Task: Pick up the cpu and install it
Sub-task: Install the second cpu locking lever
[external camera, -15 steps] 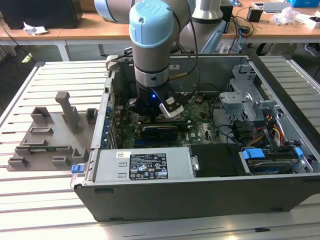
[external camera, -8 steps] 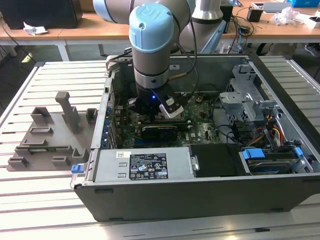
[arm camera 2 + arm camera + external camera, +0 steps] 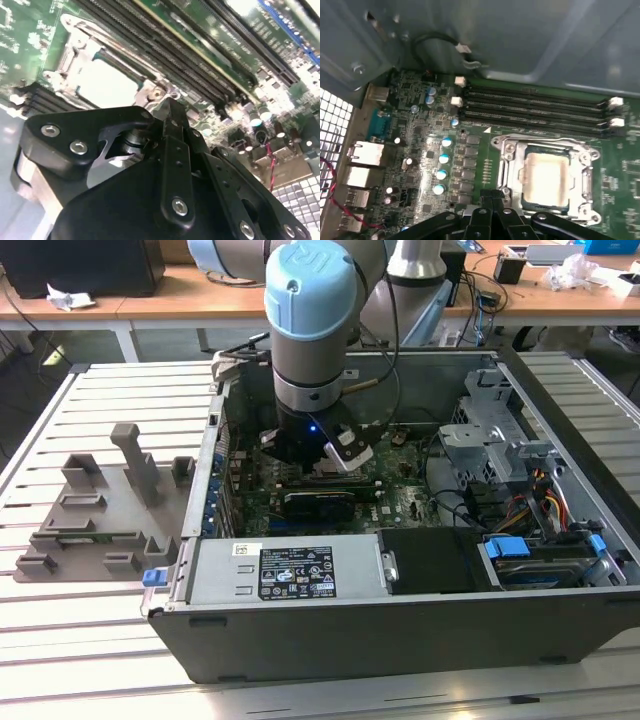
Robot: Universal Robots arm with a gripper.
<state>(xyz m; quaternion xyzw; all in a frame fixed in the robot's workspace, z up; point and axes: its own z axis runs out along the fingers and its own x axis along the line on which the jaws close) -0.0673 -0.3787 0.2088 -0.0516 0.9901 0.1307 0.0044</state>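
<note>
The cpu (image 3: 545, 172) lies flat in the motherboard socket, its silver top showing inside the metal frame (image 3: 506, 150). In the second wrist view the cpu (image 3: 102, 82) sits just beyond my fingertips. My gripper (image 3: 492, 202) hovers close above the board beside the socket, with its black fingers (image 3: 170, 120) pressed together and nothing between them. In the exterior view the arm (image 3: 310, 330) reaches down into the open computer case (image 3: 560, 430), over the middle of the motherboard.
Memory slots (image 3: 535, 107) run alongside the socket. In the case, a power supply (image 3: 290, 570) lies at the front, with a drive cage (image 3: 490, 440) and coloured cables (image 3: 545, 510) at the exterior view's right. A grey holder tray (image 3: 90, 510) rests on the slatted table outside.
</note>
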